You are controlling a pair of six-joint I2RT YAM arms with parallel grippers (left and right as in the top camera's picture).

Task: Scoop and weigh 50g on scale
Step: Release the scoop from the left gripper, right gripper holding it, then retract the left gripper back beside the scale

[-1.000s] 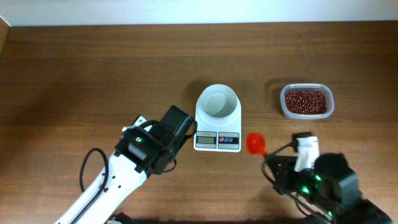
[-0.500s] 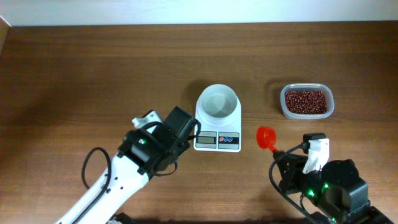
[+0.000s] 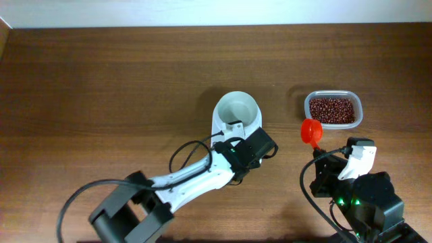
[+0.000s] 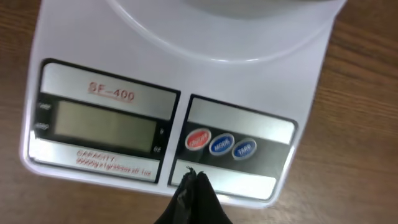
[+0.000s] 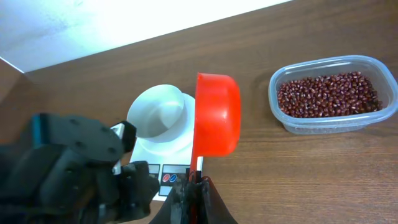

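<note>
Since a second ago our left arm has swung from the lower left of the overhead frame to the centre, and it now lies over the front panel of the small white digital kitchen scale [image 4: 261, 81]. Over the same second the red plastic scoop [image 3: 310, 130] has travelled up and to the right. It has gone from beside that panel to just beside the clear rectangular tub of red beans [image 3: 332, 110] in the upper right.

Our left gripper [image 4: 194, 186] has gone from spread to pressed together. In its wrist view the joined black tips sit at bottom centre, just below the red round button [image 4: 198, 139], with two blue round buttons [image 4: 222, 144] to its right. We cannot tell whether the tips touch the panel. Our right gripper [image 5: 194, 186] is pinching the scoop's handle, and no beans show in the scoop from above.

The scale sits at the centre of the brown wooden table [image 3: 101, 81], and the round white bowl [image 3: 219, 108] on top of it looks empty. Its grey display [image 4: 102, 122] shows no digits that we can read.

We judge the task barely begun. The scale seems about to be switched on or zeroed. Every scoop, every pour into the bowl and the check against fifty grams are still ahead, and the tub looks full.
</note>
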